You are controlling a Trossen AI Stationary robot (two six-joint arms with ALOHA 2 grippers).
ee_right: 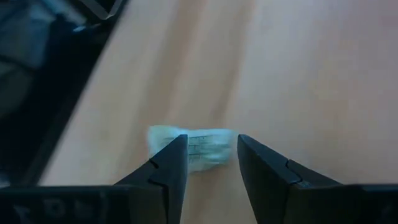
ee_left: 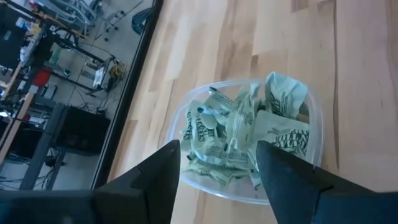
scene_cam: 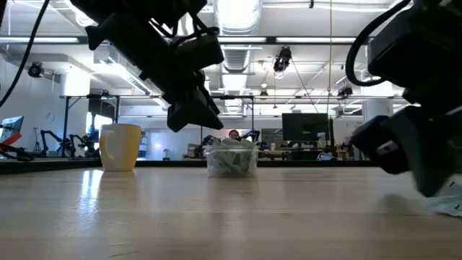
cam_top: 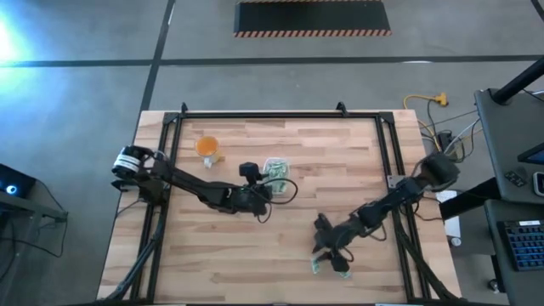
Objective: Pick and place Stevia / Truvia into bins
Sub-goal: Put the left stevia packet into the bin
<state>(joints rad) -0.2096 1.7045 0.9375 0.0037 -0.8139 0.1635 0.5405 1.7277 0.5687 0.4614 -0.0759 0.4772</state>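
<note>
The clear container [cam_top: 277,169] stands on the table's far middle, heaped with pale green and white sachets [ee_left: 249,134]. My left gripper [ee_left: 217,149] hovers open just above and beside it, holding nothing; in the low view it hangs above the table [scene_cam: 191,108] in front of the container [scene_cam: 231,160]. My right gripper [ee_right: 211,140] is low over the near right part of the table [cam_top: 327,253], open. One loose sachet [ee_right: 205,146] lies flat on the wood at its fingertips, also seen at the gripper's near side [cam_top: 318,266]. My right gripper comes down slanting over the loose sachet, which lies flat on the table. Its fingers stand open at the sachet's long edge [ee_right: 199,140], one fingertip [ee_right: 177,149] overlapping it in the wrist view. Whether a finger touches the paper, I cannot tell.
An orange cup [cam_top: 207,147] stands left of the container, near the far left. A black frame [cam_top: 280,116] runs along the table's far and side edges. Bare wood lies between the two grippers and along the near edge [cam_top: 238,272].
</note>
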